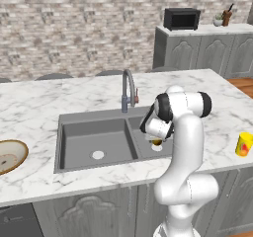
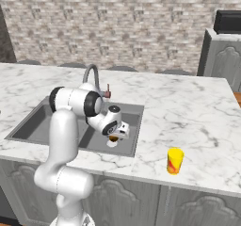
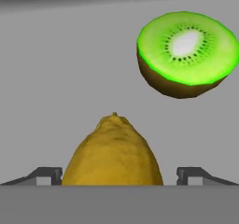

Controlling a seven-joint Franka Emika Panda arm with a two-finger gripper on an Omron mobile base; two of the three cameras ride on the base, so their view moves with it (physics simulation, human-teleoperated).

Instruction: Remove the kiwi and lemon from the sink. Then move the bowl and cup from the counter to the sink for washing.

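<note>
Presently the gripper [image 3: 114,175] is sitting low inside the right basin of the sink [image 1: 79,132], with its jaws standing wide apart and nothing clamped between them. In the hand view, the two dark fingertips [image 3: 45,175] are flanking the lemon [image 3: 113,152], one on each side, with a visible gap at each tip; contact is not evident. The lemon is lying on the grey basin floor with its pointed end facing away from the camera. The kiwi [image 3: 186,55], a cut half showing bright green flesh and a pale centre, is resting on the same floor near the lemon but apart from it.

In the left base view the arm is bending down over the desk [image 1: 44,102] edge into the basin, beside the curved steel faucet [image 1: 128,89]. The bowl [image 1: 9,155] is sitting on the desk well to the left of the sink. The cup [image 2: 175,161], yellow with a red-orange mark, is standing upright on the desk to the right of the sink, near the front edge. A microwave [image 1: 182,19] is sitting on the far cabinet top.
</note>
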